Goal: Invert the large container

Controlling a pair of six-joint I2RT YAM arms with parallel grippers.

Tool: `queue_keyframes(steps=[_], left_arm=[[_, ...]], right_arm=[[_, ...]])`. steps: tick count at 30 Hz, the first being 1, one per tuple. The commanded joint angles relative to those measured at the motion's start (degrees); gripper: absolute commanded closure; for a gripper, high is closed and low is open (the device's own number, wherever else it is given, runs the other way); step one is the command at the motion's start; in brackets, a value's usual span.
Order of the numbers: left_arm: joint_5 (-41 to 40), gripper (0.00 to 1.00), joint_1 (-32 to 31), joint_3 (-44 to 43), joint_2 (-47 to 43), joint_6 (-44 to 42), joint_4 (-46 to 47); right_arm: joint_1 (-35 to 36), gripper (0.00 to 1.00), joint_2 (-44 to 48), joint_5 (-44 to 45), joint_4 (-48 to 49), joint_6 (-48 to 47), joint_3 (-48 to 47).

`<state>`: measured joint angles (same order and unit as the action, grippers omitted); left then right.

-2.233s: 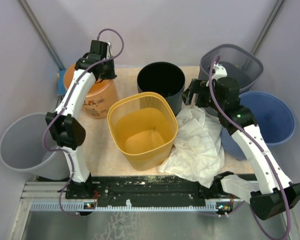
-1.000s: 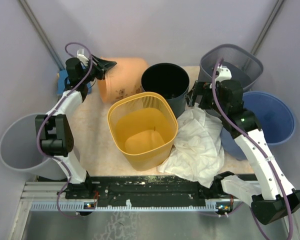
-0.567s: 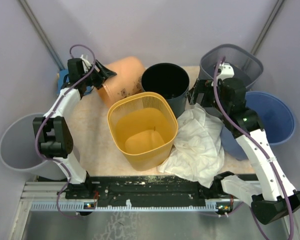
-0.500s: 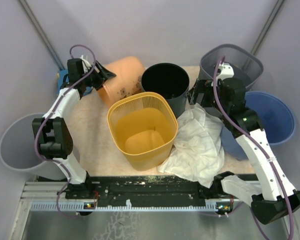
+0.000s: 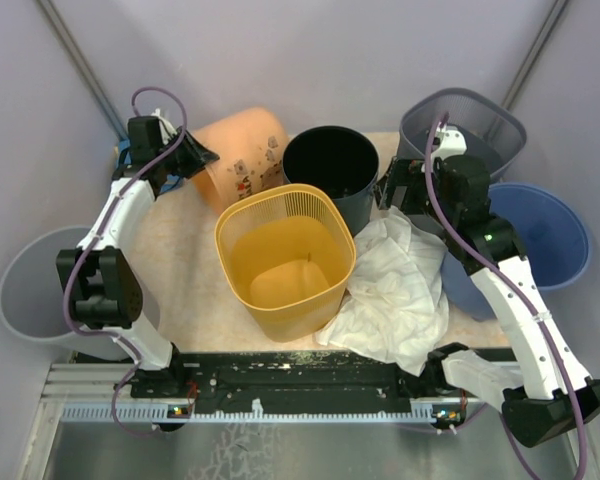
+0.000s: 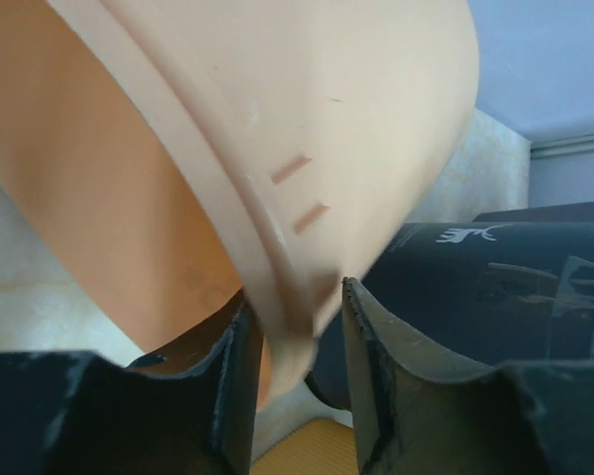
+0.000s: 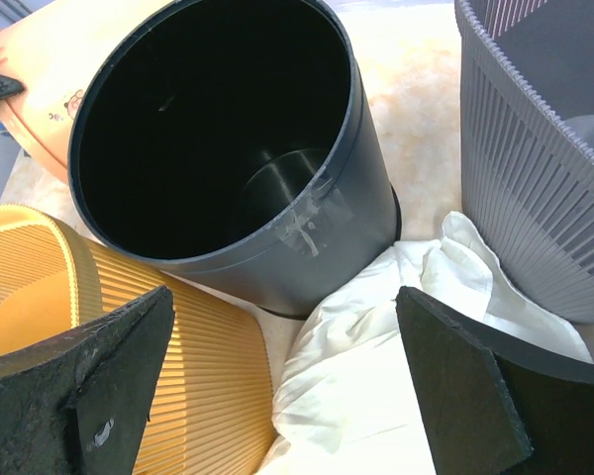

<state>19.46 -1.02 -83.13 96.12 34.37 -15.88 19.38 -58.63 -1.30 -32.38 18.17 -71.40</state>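
Observation:
The peach-orange container (image 5: 245,150) stands tilted at the back left of the table, its base raised toward the back and its mouth facing down and left. My left gripper (image 5: 188,160) is closing on its rim. In the left wrist view the rim (image 6: 277,247) sits between my two fingers, at my left gripper (image 6: 297,307). My right gripper (image 5: 395,185) is open and empty, hovering beside the black bin (image 5: 325,165) and over the white cloth (image 5: 395,290). In the right wrist view my right gripper (image 7: 282,297) spans the black bin (image 7: 218,148) and the cloth (image 7: 376,366).
A yellow ribbed basket (image 5: 285,255) stands upright mid-table, touching the black bin. A grey mesh bin (image 5: 470,125) and a blue bin (image 5: 540,235) are at the right. A grey bin (image 5: 30,290) sits off the table's left edge.
My left gripper has lifted the orange container off its upright stand, tipped it onto its side, then swung its base further up and back. My right arm has barely moved.

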Motion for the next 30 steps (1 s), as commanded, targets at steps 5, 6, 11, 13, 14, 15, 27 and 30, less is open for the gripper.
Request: queue_keyframes(steps=[5,6,11,13,14,15,27,30], left_arm=[[-0.46,0.80,0.12,-2.55,3.89,-2.02,-0.79],[-0.17,0.84,0.18,-2.49,4.01,-1.71,-0.66],[7.57,1.00,0.36,1.20,3.57,3.18,7.44],[13.97,1.00,0.72,5.50,3.11,9.47,18.95],[17.09,1.00,0.87,8.37,3.04,13.88,25.71],[19.45,1.00,0.86,11.00,3.03,18.50,33.29],[20.51,1.00,0.55,30.65,9.95,48.78,97.37],[19.15,1.00,0.12,32.22,12.12,50.13,103.95]], right_arm=[[0.14,0.06,0.67,-0.40,2.24,0.28,-1.86],[0.14,0.06,0.76,-0.38,2.21,0.28,-1.68],[0.14,0.06,0.76,-0.75,2.58,0.61,-1.03],[0.14,0.06,0.50,-1.02,2.75,0.63,-1.02],[0.14,0.06,0.36,-1.14,2.76,0.63,-1.16],[0.18,0.06,0.21,-1.25,2.57,0.59,-1.38],[0.15,0.06,-0.50,-1.60,2.37,0.67,-1.82],[0.14,0.06,-0.60,-2.04,2.66,1.06,-1.81]])
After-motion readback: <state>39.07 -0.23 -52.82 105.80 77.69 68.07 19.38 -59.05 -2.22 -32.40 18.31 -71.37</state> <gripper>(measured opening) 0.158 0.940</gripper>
